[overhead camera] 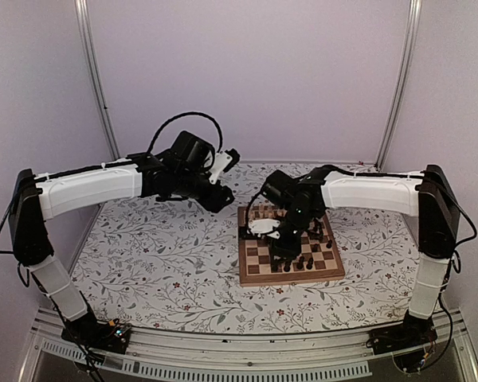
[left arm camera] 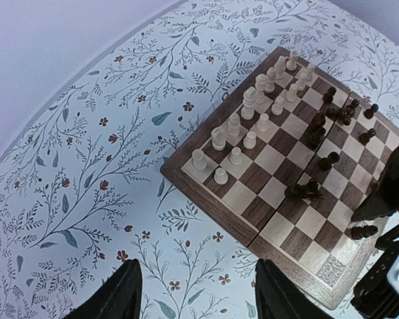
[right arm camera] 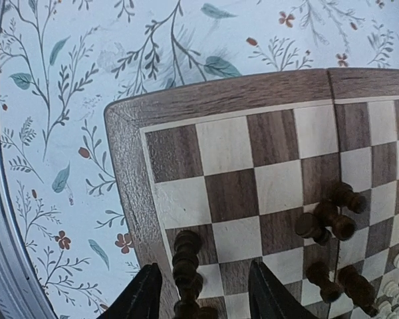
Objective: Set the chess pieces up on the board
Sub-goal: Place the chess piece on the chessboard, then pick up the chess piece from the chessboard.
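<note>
On the square light-and-dark checkered wooden board, the pale cream turned pieces stand in 2 rows, the dark brown pieces mostly scattered, 1 tall dark piece upright between the parted right jaws, left jaws wide and empty above the floral-clothed surface.

Plenty of open bench left of the board. The right arm hangs over the board and blocks access from above there. One edge has pale pieces packed in two rows. The dark pieces are scattered mid-board, some toppled. Bare squares between the groups and at one corner give room.
</note>
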